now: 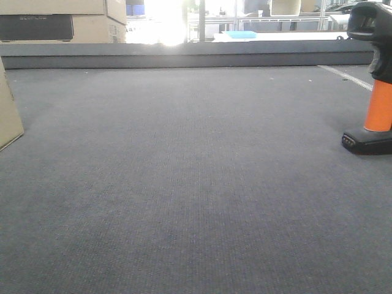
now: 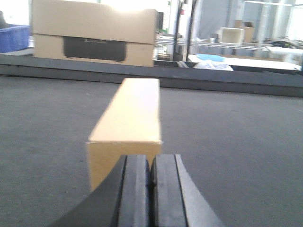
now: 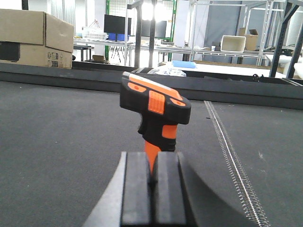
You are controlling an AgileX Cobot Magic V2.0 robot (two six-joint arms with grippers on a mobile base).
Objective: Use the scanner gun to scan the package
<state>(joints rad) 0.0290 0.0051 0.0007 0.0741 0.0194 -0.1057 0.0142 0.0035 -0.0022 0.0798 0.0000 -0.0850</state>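
The package (image 2: 127, 123) is a plain brown elongated box lying on the dark mat, pointing away from my left gripper (image 2: 151, 163). Its near end is just beyond the fingertips. The left jaws are shut together and empty. In the front view only a corner of the package (image 1: 8, 113) shows at the left edge. The scanner gun (image 3: 155, 111) stands upright, black head with orange patches over an orange handle, straight ahead of my right gripper (image 3: 152, 161). The right jaws are shut with nothing between them. The scanner gun also stands at the front view's right edge (image 1: 375, 86). No label shows.
Large stacked cardboard cartons (image 2: 94, 33) with dark printing stand behind the mat's raised far rim (image 1: 184, 55); they also show at the right wrist view's upper left (image 3: 35, 35). A metal zipper-like strip (image 3: 229, 151) runs along the mat to the scanner's right. Shelving and tables lie beyond.
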